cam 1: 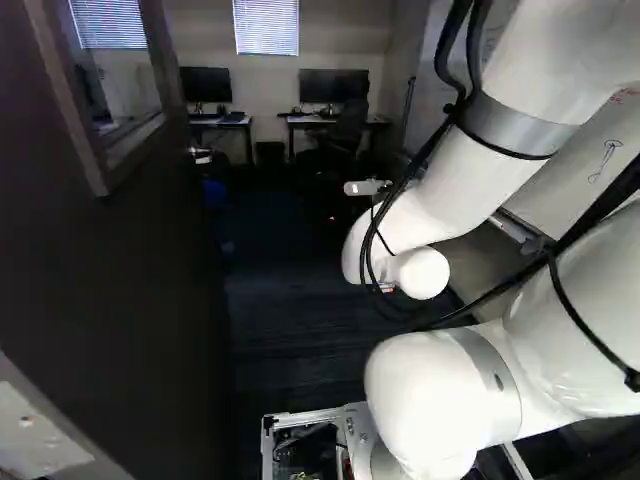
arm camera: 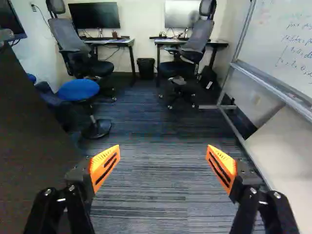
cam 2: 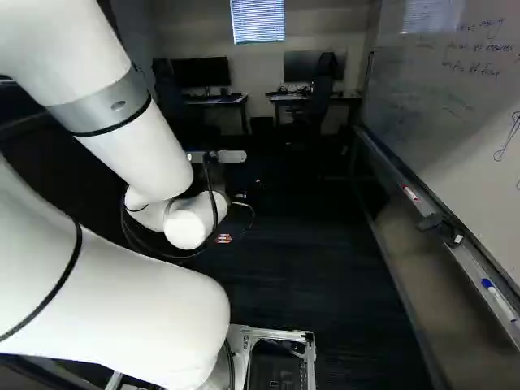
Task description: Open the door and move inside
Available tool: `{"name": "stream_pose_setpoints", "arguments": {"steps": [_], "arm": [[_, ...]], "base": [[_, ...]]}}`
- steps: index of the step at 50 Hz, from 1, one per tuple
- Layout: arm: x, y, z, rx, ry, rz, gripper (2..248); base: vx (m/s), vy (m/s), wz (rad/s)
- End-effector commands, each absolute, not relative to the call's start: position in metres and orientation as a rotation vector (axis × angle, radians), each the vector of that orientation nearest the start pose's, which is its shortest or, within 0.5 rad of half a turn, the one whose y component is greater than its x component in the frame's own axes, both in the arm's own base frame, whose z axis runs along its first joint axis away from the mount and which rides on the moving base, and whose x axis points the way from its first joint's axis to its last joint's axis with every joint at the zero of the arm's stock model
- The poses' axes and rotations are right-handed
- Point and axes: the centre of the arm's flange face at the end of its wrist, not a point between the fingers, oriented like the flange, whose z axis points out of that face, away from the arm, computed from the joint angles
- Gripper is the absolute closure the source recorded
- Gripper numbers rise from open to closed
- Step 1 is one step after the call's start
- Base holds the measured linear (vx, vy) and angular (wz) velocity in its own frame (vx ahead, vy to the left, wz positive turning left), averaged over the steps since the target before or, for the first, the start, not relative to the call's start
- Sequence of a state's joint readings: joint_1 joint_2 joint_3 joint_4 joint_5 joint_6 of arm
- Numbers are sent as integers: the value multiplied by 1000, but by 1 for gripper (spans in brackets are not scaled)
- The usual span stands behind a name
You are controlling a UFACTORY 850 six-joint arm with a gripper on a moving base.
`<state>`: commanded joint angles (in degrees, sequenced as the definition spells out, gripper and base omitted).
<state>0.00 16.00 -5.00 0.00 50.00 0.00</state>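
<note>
While our claw (arm camera: 163,155) stands wide open, we see the door (arm camera: 34,136) to its left, a whiteboard (arm camera: 265,46) to its right, 2 desks (arm camera: 127,42) ahead.

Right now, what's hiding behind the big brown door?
Past the edge of the door, I see a blue stool and part of something dark blue. The door covers the rest, so I can't tell what's there.
</note>
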Motion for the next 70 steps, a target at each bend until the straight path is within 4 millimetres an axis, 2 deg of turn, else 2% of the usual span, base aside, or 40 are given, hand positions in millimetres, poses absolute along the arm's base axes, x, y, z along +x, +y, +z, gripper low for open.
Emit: {"name": "stream_pose_setpoints", "arguments": {"steps": [70], "arm": [[270,0,366,-2558,0,-1824,3]], "base": [[188,-32,-5]]}}
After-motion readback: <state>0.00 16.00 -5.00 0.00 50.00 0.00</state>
